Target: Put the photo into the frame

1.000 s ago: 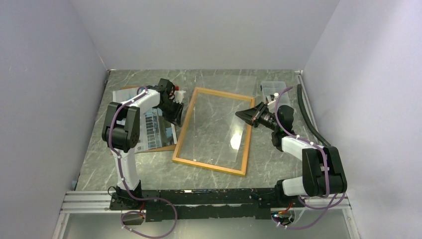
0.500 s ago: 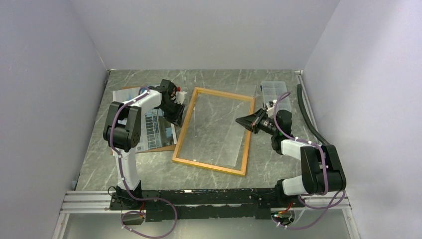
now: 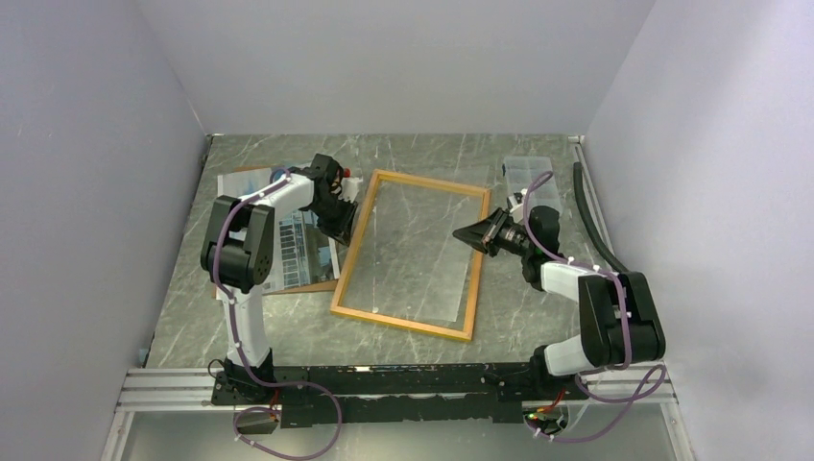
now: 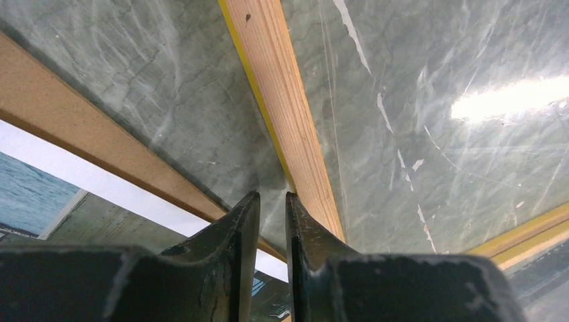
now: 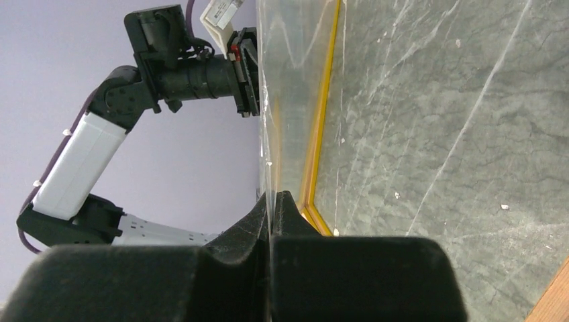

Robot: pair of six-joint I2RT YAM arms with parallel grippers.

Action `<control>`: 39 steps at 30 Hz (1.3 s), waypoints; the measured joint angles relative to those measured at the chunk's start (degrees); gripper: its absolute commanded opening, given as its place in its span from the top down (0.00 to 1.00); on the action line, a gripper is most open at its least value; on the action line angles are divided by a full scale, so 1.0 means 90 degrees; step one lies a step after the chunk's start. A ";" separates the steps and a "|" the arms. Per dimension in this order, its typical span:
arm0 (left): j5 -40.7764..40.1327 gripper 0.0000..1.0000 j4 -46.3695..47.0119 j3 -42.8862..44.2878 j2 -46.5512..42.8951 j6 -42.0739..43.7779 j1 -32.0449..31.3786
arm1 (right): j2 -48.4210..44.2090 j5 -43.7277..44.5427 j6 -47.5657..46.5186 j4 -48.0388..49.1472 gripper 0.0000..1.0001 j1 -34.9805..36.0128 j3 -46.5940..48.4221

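The frame point(image 3: 355, 252) lies flat mid-table, wood-brown with a yellow edge. Its clear pane point(image 5: 295, 67) stands tilted up from the frame, and my right gripper point(image 5: 274, 194) is shut on the pane's thin edge above the frame's right rail point(image 3: 480, 252). My left gripper point(image 4: 272, 196) sits low at the frame's left rail point(image 4: 288, 114); its jaws stand a narrow gap apart, with table and the photo's edge showing between them. The photo point(image 3: 298, 245), a building under blue sky, lies face up to the left of the frame, partly under the left arm.
A brown backing board point(image 4: 80, 134) lies under the photo. A small clear plastic box point(image 3: 528, 173) sits at the back right. A black hose point(image 3: 593, 226) runs along the right wall. Walls close in on three sides.
The left gripper's jaws have narrowed and it has edged toward the frame's left rail. The right gripper, still on the pane, has dropped slightly.
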 measured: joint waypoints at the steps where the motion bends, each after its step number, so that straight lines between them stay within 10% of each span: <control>1: -0.0010 0.75 0.0007 0.0000 0.0010 0.0000 -0.0007 | 0.0046 -0.0007 -0.0015 -0.0002 1.00 0.0000 0.0032; 39: -0.0029 0.90 0.0090 0.0000 0.0109 0.0000 -0.0046 | 0.0908 -0.0350 0.0189 0.0925 1.00 0.0187 0.0257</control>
